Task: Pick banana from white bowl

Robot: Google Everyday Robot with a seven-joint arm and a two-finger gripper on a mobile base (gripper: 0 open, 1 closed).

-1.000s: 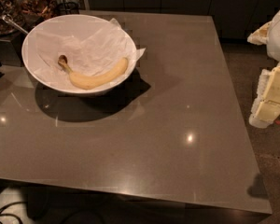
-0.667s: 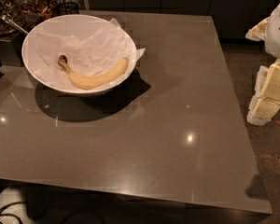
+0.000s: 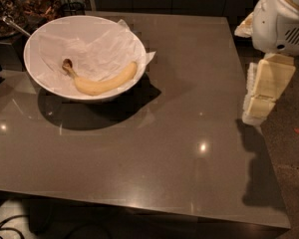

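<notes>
A pale-yellow curved banana (image 3: 103, 81) with a dark stem tip lies in the white bowl (image 3: 40, 39), on crinkled white paper, near the bowl's front wall. The bowl stands at the back left of the brown table (image 3: 179, 133). My gripper (image 3: 261, 93) hangs from the white arm (image 3: 281, 19) at the table's right edge, far to the right of the bowl and above the tabletop level. It points down and holds nothing that I can see.
Dark containers of brownish stuff (image 3: 20, 9) with a metal spoon handle stand behind the bowl at the back left. The floor (image 3: 294, 153) lies right of the table's edge. Cables (image 3: 5, 228) lie under the front left corner.
The arm and gripper have moved left toward the table's right edge and show larger in view. The banana and bowl have not moved.
</notes>
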